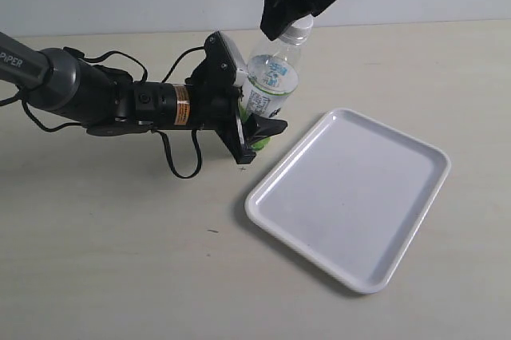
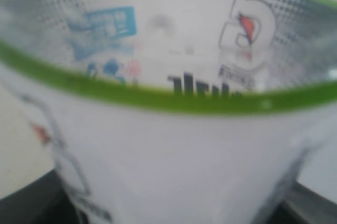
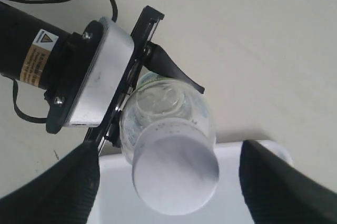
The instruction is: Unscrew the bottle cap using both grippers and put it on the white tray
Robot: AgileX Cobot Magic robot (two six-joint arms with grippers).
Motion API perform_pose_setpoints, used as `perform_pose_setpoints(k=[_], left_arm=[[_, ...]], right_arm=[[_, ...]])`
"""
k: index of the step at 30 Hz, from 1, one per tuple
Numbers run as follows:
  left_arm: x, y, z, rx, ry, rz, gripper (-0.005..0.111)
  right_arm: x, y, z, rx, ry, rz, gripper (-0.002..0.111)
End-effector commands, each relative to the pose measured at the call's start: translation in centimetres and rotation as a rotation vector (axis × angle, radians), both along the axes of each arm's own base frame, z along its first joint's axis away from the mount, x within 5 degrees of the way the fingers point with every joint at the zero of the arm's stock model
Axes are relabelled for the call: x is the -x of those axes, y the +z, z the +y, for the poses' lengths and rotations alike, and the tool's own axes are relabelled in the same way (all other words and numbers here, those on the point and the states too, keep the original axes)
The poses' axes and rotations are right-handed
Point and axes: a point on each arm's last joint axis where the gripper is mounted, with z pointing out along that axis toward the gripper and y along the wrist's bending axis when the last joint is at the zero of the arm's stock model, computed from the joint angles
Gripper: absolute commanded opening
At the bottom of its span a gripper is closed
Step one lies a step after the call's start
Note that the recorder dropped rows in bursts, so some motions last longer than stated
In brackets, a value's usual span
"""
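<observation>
In the exterior view, the bottle (image 1: 275, 77) is seen clasped around its lower body by the left gripper (image 1: 257, 112), whose arm (image 1: 80, 92) reaches in from 9 o'clock with black cables (image 1: 180, 164) looped beside it. The bottle is held tilted, its neck leaning toward 1 o'clock and its green-edged base close to the table (image 1: 120, 260); whether the base touches the table cannot be told. The cap (image 1: 299, 30) is seated on the neck. The right gripper (image 1: 289, 25) comes down from 12 o'clock and is placed over the cap.

In the right wrist view the cap (image 3: 175, 174) is seen end-on, with one ribbed black finger (image 3: 58, 187) on either side of it, both standing clear of the cap, so this gripper is released and spread wide. One curved finger (image 3: 171, 69) of the left gripper is pressed against the clear bottle wall (image 3: 158, 103).

The left wrist view is filled by the bottle's label (image 2: 168, 145), blurred, white with a green band (image 2: 174, 100) across it.

The white tray (image 1: 351, 196) lies flat on the table at about 4 o'clock from the bottle, its near corner just beside the bottle's base
</observation>
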Motion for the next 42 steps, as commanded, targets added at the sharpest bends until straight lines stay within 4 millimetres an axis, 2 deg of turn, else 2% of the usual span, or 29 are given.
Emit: perform_pose_setpoints(k=[1,7,10,14,22,23,28,42], left_arm=[[-0.02,-0.03,0.15,-0.008,0.010,0.006,0.000],[-0.02,-0.03,0.15,-0.008,0.010,0.006,0.000],[-0.02,-0.03,0.15,-0.008,0.010,0.006,0.000],[-0.02,-0.03,0.15,-0.008,0.010,0.006,0.000],[-0.02,-0.03,0.15,-0.008,0.010,0.006,0.000],[-0.02,-0.03,0.15,-0.008,0.010,0.006,0.000],[-0.02,-0.03,0.15,-0.007,0.012,0.009,0.000],[-0.02,-0.03,0.15,-0.007,0.012,0.009,0.000]], right_arm=[[0.20,0.09,-0.07,-0.006,-0.047,0.035,0.070],[0.22,0.08,-0.07,-0.006,-0.048,0.037,0.070],[0.25,0.07,-0.08,-0.004,-0.047,0.041,0.064],[0.25,0.07,-0.08,-0.004,-0.047,0.041,0.048],[0.21,0.03,-0.23,0.014,-0.045,0.034,0.002],[0.20,0.02,-0.26,0.019,-0.043,0.032,0.000],[0.14,-0.02,-0.44,0.074,0.048,-0.007,0.000],[-0.12,0.12,-0.33,0.272,0.596,-0.236,0.000]])
